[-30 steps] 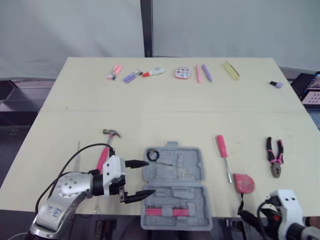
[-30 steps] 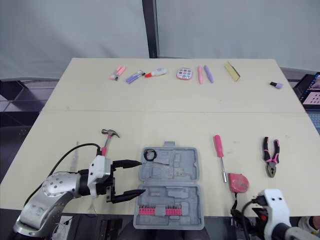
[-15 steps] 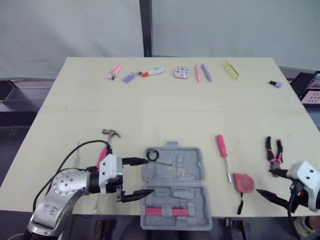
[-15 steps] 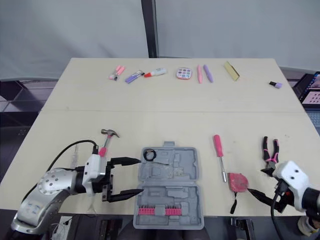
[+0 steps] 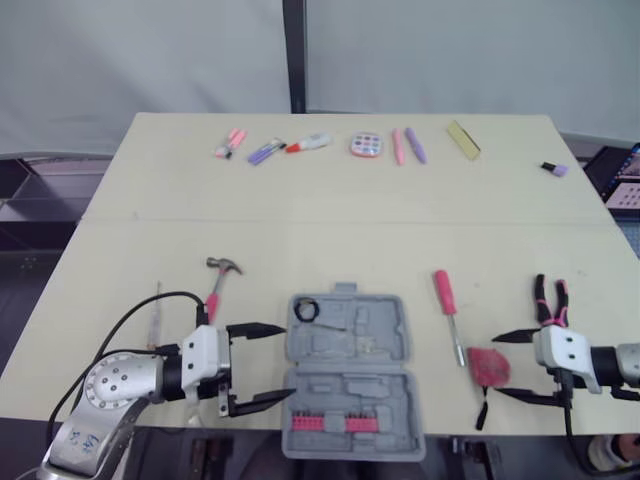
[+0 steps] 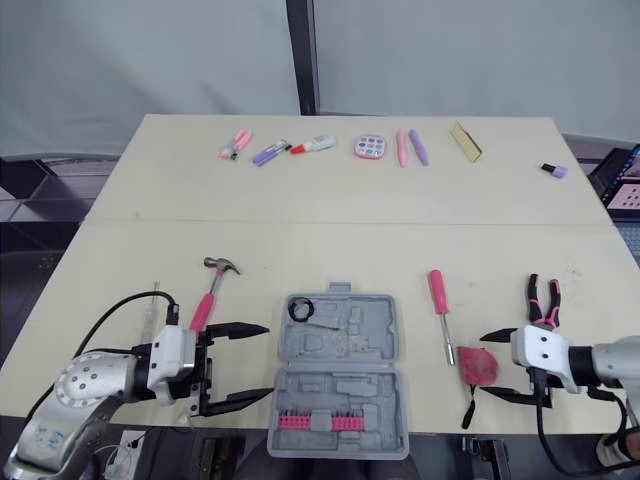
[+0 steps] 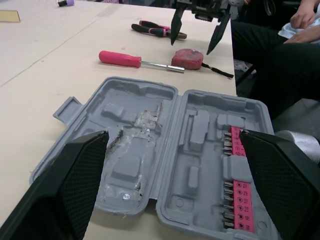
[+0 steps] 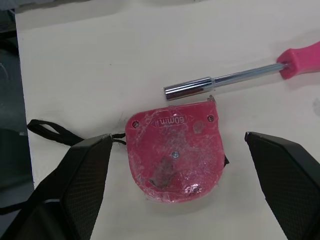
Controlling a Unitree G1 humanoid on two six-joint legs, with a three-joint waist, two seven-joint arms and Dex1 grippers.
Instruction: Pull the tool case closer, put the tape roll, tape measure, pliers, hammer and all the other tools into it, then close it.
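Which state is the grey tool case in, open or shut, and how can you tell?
Open: the tool case lies flat, both halves spread, moulded recesses facing up, pink bit row exposed.

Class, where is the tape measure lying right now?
In the eye views, the red tape measure lies near the front edge of the table on the robot's right, beside the screwdriver, ahead of the open right gripper.

Left tool [image 5: 290,360] and right tool [image 5: 495,365] both spread wide
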